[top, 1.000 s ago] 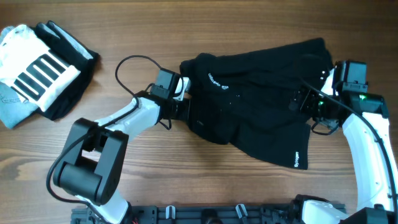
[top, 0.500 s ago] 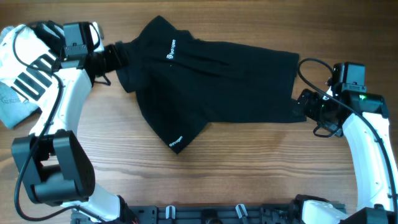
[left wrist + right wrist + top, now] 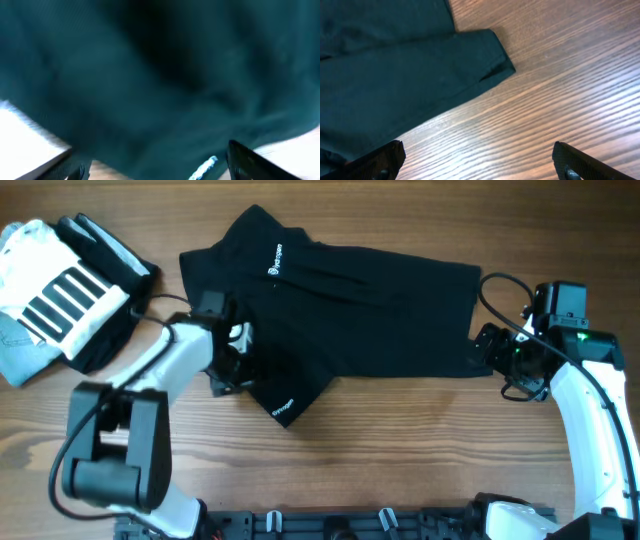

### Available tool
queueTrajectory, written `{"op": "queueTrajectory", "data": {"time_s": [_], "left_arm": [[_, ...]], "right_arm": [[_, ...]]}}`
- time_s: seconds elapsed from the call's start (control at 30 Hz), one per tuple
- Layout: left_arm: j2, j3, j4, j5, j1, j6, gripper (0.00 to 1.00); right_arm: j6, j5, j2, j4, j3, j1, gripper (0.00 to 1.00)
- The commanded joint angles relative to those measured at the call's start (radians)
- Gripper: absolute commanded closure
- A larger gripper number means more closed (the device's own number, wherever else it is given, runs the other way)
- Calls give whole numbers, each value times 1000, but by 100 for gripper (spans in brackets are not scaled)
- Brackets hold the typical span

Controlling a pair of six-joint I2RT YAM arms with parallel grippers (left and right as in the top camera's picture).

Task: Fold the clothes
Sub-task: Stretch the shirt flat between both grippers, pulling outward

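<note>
The clothes (image 3: 370,310), a black garment with a small white logo (image 3: 272,270) and white lettering (image 3: 283,405), lie spread across the middle of the table. My left gripper (image 3: 240,365) is at the garment's lower left flap. In the left wrist view its fingers (image 3: 252,160) stand wide apart, open, with blurred dark fabric (image 3: 150,75) filling the space ahead. My right gripper (image 3: 484,350) sits just off the garment's right edge. In the right wrist view it (image 3: 482,162) is open over bare wood, with the garment's corner (image 3: 485,55) ahead of it.
A folded pile with a white, black-striped garment (image 3: 60,290) lies on a light blue denim piece (image 3: 20,355) at the far left. Bare wooden table (image 3: 400,460) runs along the front. A black cable (image 3: 500,285) loops by the right arm.
The garment was pulled out flat to the left. My left gripper then let go at its upper left corner and moved down to the lower left flap. The right arm has stayed put.
</note>
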Motion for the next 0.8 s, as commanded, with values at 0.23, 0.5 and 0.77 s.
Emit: {"op": "queueTrajectory", "data": {"time_s": [0.23, 0.5, 0.77], "left_arm": [[-6, -67, 6, -127, -21, -62, 96], [-177, 1, -240, -123, 233, -58, 96], [-175, 0, -275, -123, 226, -58, 96]], "right_arm": [[15, -19, 1, -39, -12, -2, 0], [115, -228, 2, 13, -161, -2, 1], [276, -278, 2, 245, -452, -2, 17]]}}
